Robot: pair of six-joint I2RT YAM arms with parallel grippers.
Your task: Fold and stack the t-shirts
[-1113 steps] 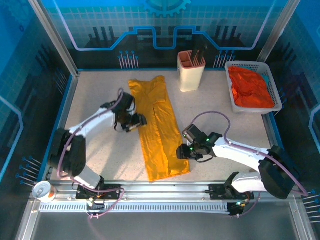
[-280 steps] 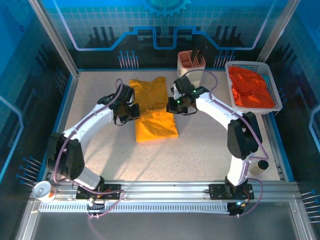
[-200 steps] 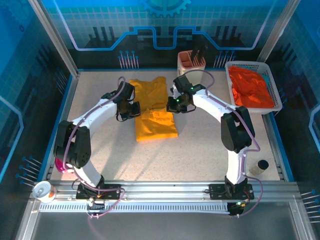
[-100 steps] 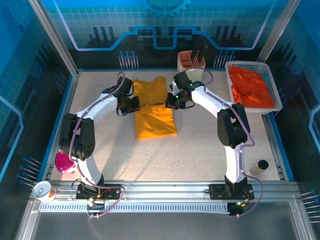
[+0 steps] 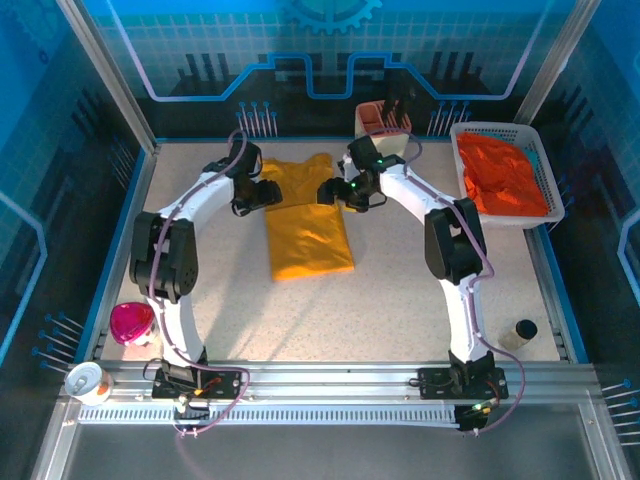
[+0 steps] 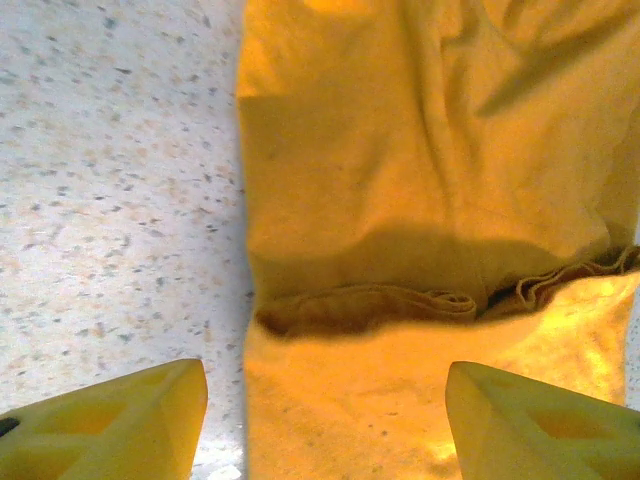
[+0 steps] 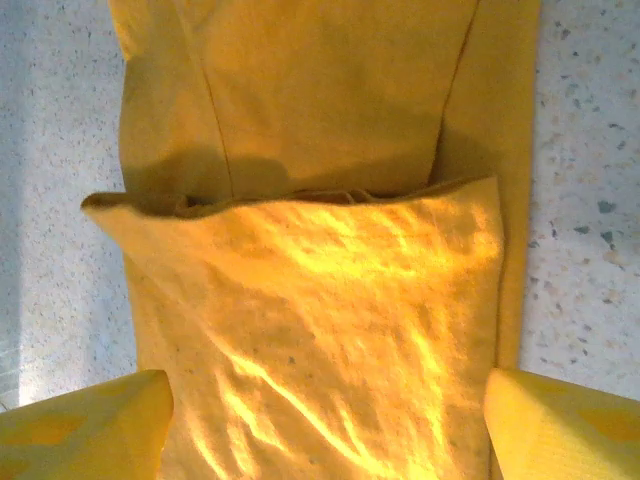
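Mustard t-shirt [image 5: 305, 225] — a long strip earlier — now lies doubled over mid-table, toward the back. Left gripper [image 5: 264, 194] and right gripper [image 5: 333, 192] flank the top layer's edge, jaws apart, holding nothing (both let go). Fold step looks near done; next prob. needs another fold, then the orange-red t-shirt [image 5: 500, 175] from the basket [image 5: 556, 214].

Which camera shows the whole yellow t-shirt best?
Top external: the mustard-yellow t-shirt shows nearly its full outline, folded over itself. Both wrist views crop it to a close patch around the folded edge.
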